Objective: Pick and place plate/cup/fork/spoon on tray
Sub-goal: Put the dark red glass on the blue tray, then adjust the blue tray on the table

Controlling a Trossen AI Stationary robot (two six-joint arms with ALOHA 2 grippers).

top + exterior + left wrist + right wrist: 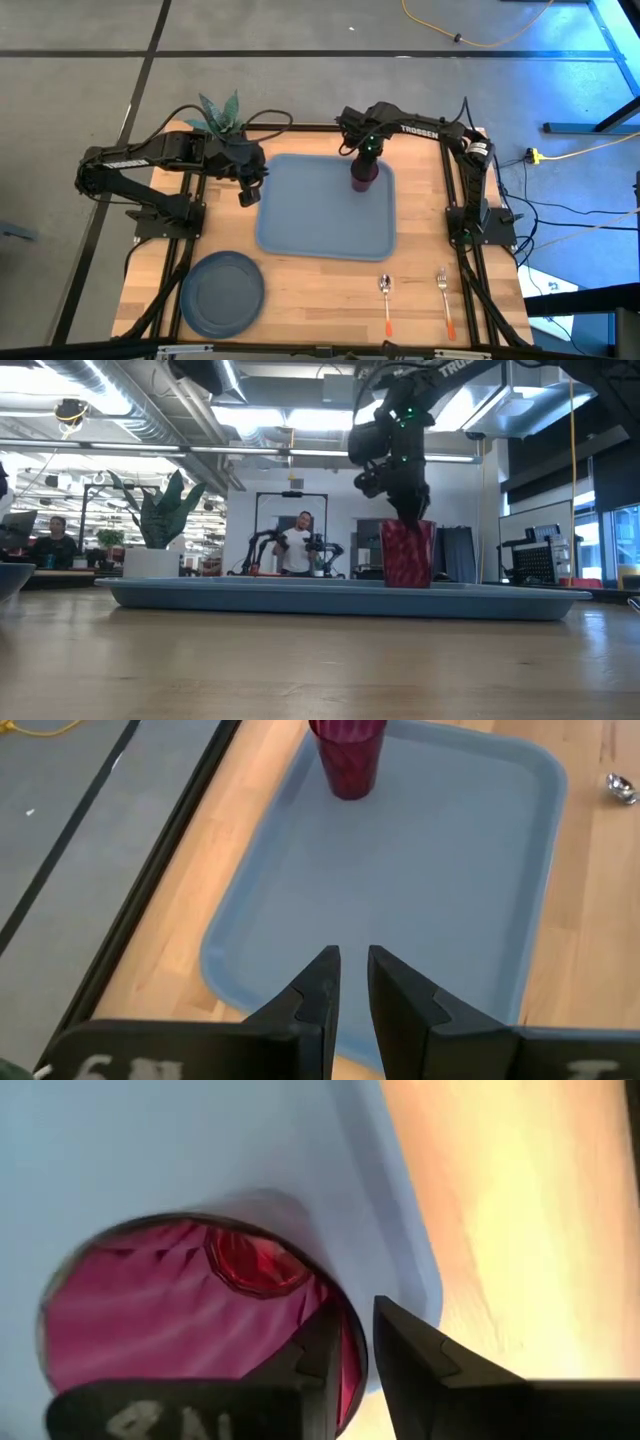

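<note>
The dark red cup stands upright on its base at the far right of the light blue tray. My right gripper is open and points down at the cup's rim, one finger inside the cup and one outside. My left gripper hangs open over the tray's left edge, holding nothing. The grey-blue plate lies on the table near the front left. The spoon and the fork lie side by side at the front right. My right gripper's fingers stand astride the cup's rim from above, with a gap between them. Whether either finger touches the rim, I cannot tell. The cup stands upright with its base on the tray.
A plant in a white pot stands at the table's far left, behind my left arm. Bare wood lies between the tray's near edge and the cutlery. People and another robot show in the room beyond the table.
</note>
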